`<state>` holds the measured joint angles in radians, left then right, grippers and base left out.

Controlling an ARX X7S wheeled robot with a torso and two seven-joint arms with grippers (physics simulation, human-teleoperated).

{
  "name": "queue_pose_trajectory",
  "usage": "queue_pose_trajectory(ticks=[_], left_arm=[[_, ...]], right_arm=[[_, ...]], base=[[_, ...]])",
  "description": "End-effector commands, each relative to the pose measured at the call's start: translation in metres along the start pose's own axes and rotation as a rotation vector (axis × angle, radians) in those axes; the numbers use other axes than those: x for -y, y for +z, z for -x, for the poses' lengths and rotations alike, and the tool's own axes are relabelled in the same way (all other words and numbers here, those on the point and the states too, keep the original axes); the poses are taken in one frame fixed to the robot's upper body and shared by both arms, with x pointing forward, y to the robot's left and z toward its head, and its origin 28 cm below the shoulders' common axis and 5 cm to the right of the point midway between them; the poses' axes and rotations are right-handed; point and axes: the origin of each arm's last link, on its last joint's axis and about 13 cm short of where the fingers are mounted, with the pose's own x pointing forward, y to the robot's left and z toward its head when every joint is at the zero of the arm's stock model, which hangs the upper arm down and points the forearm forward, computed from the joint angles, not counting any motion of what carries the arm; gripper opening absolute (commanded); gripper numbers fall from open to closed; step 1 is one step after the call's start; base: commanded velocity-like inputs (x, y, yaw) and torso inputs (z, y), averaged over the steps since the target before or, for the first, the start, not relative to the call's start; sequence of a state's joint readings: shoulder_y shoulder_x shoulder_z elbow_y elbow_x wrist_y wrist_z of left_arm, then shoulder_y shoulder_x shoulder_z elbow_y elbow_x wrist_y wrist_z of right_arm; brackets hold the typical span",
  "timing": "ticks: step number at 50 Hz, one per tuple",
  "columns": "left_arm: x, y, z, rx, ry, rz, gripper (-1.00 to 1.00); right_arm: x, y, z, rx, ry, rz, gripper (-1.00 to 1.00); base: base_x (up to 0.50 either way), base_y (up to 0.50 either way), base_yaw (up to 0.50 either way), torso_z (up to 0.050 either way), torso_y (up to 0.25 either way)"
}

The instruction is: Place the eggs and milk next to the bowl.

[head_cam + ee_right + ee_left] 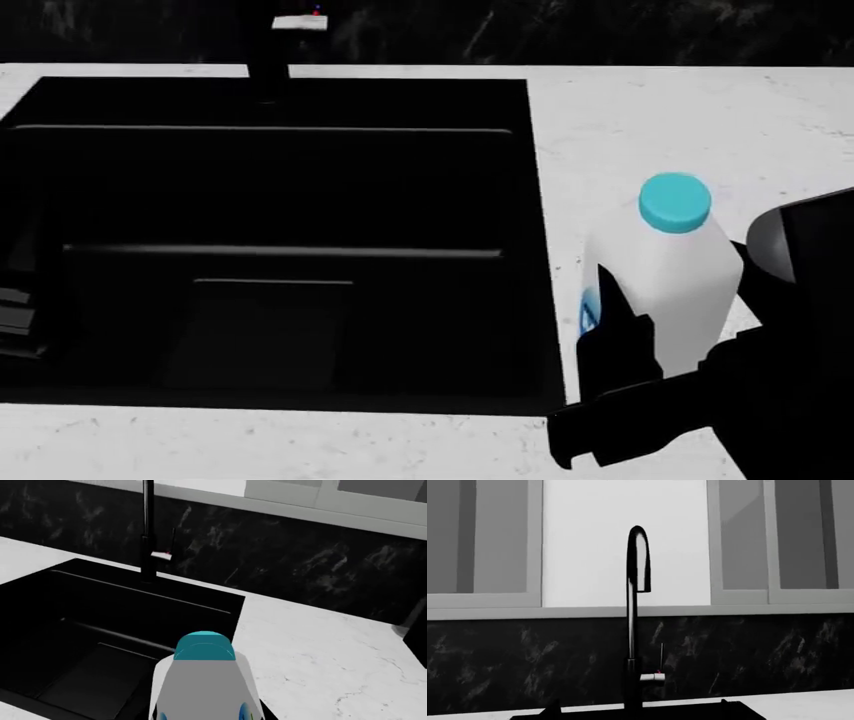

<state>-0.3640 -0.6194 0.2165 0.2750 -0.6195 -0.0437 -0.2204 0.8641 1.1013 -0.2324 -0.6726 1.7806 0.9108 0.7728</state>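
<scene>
The milk [671, 270], a white bottle with a cyan cap, stands upright over the white counter just right of the sink. My right gripper [651, 335] is shut on its body, dark fingers [617, 325] on either side. The right wrist view looks down on the milk's cap [203, 647], with the right gripper [203, 716] at the frame's edge. In the left wrist view only the two dark tips of my left gripper [637, 712] show, set wide apart, open, holding nothing, facing the faucet. The eggs and the bowl are out of view.
A deep black sink [267, 100] fills the left and middle of the head view. Its tall black faucet [635, 605] rises at the back against a dark marbled backsplash [300, 565]. White marble counter [667, 110] runs right of and in front of the sink.
</scene>
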Motion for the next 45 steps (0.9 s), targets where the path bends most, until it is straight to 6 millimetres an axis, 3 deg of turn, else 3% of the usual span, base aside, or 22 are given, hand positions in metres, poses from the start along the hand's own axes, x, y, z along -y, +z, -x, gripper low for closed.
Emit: queue_pose_trajectory(ticks=[1, 45], left_arm=[[-0.0002, 0.0022, -0.0001, 0.011, -0.004, 0.005, 1.0], [0.0009, 0.0019, -0.0016, 0.01, -0.008, -0.004, 1.0]], right_arm=[[0.0029, 0.0082, -0.0001, 0.08, -0.009, 0.019, -1.0], [0.0039, 0.0027, -0.0014, 0.082, -0.007, 0.008, -1.0]], base=[[0.0, 0.5, 0.0, 0.0, 0.0], [0.0, 0.5, 0.0, 0.0, 0.001]])
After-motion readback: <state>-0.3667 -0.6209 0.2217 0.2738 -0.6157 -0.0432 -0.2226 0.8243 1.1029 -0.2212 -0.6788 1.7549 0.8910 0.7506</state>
